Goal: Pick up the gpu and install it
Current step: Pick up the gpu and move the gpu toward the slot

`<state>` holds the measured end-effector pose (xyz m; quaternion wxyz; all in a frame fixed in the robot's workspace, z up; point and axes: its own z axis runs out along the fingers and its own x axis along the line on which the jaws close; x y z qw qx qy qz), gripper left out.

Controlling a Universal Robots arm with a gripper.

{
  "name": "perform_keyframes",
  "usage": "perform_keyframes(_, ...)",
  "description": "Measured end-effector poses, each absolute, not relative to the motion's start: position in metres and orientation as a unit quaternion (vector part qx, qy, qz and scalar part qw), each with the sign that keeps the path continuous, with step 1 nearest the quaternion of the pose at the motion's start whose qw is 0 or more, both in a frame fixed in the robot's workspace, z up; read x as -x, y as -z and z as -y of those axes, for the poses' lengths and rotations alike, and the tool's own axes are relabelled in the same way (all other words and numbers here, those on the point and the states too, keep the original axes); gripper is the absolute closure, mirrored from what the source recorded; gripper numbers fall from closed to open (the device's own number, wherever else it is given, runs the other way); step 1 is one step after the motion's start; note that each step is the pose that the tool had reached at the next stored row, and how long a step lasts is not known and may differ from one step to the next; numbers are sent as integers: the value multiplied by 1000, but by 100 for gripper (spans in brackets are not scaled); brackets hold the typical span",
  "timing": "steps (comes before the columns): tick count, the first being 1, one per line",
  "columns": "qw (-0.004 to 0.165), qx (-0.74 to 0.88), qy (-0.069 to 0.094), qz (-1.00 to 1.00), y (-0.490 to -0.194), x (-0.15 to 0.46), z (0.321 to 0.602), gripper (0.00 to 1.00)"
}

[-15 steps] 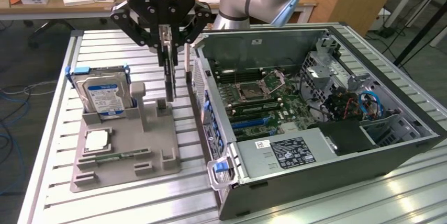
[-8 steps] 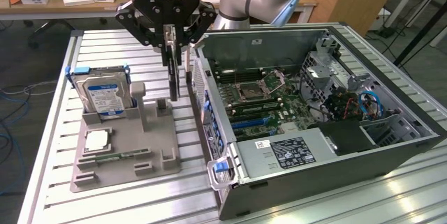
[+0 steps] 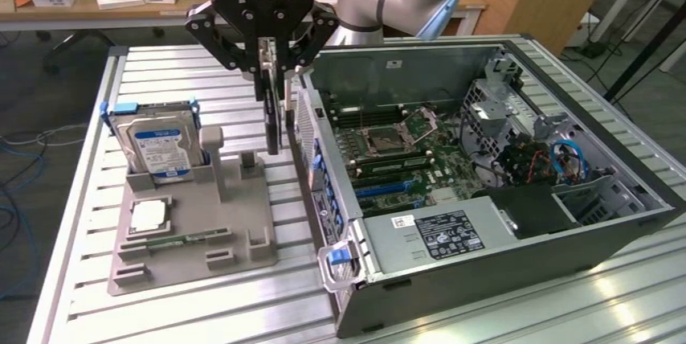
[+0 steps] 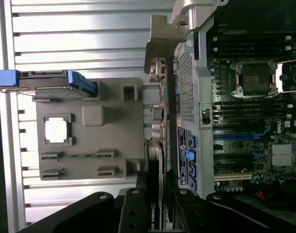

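Observation:
The gpu (image 3: 275, 123) hangs edge-on and upright, a thin black card with its silver bracket (image 4: 160, 48) at one end. My gripper (image 3: 275, 79) is shut on its upper edge, one finger on each face. The card is in the air above the strip between the grey holder (image 3: 193, 223) and the side wall of the open computer case (image 3: 354, 280). In the wrist view my gripper (image 4: 157, 206) clamps the card's labelled end, and the gpu (image 4: 154, 216) runs along the case wall. The motherboard (image 3: 402, 159) with its blue slots (image 4: 235, 138) lies just beyond that wall.
On the grey holder a hard drive (image 3: 156, 147) with a blue-white label stands upright, a processor (image 3: 148, 215) lies flat and a green memory stick (image 3: 177, 239) sits in a slot. The power supply (image 3: 445, 235) fills the case's near corner. All stands on a slatted metal table (image 3: 96, 312).

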<state>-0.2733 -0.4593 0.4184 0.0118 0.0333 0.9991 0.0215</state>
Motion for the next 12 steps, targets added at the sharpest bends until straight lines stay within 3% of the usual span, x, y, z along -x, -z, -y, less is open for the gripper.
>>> perform_keyframes(12,12,-33,-21,-999,-418,267,459,74)
